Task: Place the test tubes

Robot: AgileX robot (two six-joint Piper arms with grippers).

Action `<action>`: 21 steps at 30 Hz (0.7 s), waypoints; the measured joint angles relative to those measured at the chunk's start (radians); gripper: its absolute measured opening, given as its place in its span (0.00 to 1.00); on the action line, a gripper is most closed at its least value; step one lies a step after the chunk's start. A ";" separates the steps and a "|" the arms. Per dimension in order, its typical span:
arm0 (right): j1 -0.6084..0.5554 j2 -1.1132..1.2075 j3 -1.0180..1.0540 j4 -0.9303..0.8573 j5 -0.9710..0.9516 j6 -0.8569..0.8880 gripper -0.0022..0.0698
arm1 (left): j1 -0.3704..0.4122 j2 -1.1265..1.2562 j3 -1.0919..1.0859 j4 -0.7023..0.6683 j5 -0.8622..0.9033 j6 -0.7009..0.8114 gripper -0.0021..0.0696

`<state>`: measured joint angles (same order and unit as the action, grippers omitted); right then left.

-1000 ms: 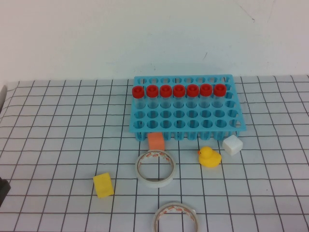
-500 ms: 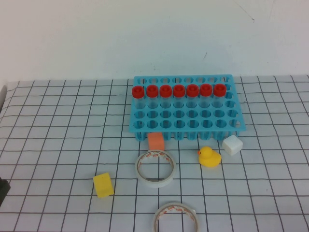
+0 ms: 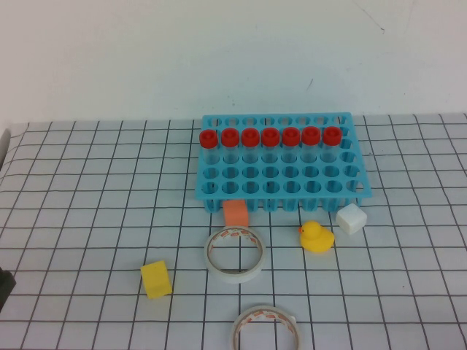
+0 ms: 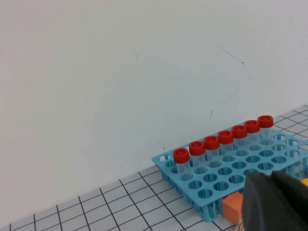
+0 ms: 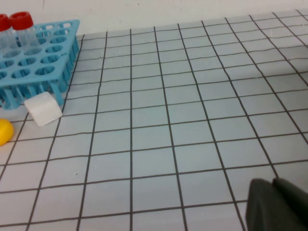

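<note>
You are viewing seven red-capped clear test tubes [image 3: 270, 144] standing in one row of the blue plastic rack [image 3: 292, 197], none lying loose. Placing is apparently finished. The left gripper [image 4: 272, 197] and right gripper [image 5: 275, 204], both closed and empty, are hanging low on either side, well clear.

The test tubes [image 3: 271, 144] are red-capped, the rack [image 3: 281, 191] blue, the duck [image 3: 317, 237] yellow, the table [image 3: 95, 189] white with black gridlines.

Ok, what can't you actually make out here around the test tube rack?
Nearer tape roll: cut off by the high view's bottom edge.
Test tubes: lower ends hidden inside the blue rack, every view.
Left gripper: shut, a blurred dark mass in its wrist view, hiding part of the orange block.
Right gripper: shut, outside the high view; only its tip shows in its wrist view, above the gridded table.
</note>
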<state>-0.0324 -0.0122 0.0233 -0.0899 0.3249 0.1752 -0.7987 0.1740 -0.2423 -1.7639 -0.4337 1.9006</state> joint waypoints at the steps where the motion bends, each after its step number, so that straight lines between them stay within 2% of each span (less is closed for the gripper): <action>1: 0.000 0.000 0.000 0.000 0.000 0.000 0.03 | 0.000 0.000 0.000 0.000 0.000 0.000 0.03; 14: 0.000 0.000 0.000 0.001 0.000 0.000 0.03 | 0.000 0.000 0.008 0.000 0.005 -0.013 0.03; 16: 0.000 0.000 0.000 0.001 0.000 0.000 0.03 | 0.000 0.000 0.027 0.046 0.006 -0.134 0.03; 17: 0.000 0.000 0.000 0.001 0.000 0.000 0.03 | 0.002 0.000 0.044 0.121 0.002 -0.251 0.03; 18: 0.000 0.000 0.000 0.001 0.000 0.000 0.03 | 0.008 0.000 0.061 0.208 -0.005 -0.364 0.03; 21: 0.000 0.000 0.000 0.001 0.000 0.000 0.03 | 0.063 0.000 0.138 0.592 -0.012 -0.778 0.03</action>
<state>-0.0324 -0.0122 0.0233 -0.0885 0.3249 0.1752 -0.7358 0.1740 -0.1045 -1.1721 -0.4455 1.1222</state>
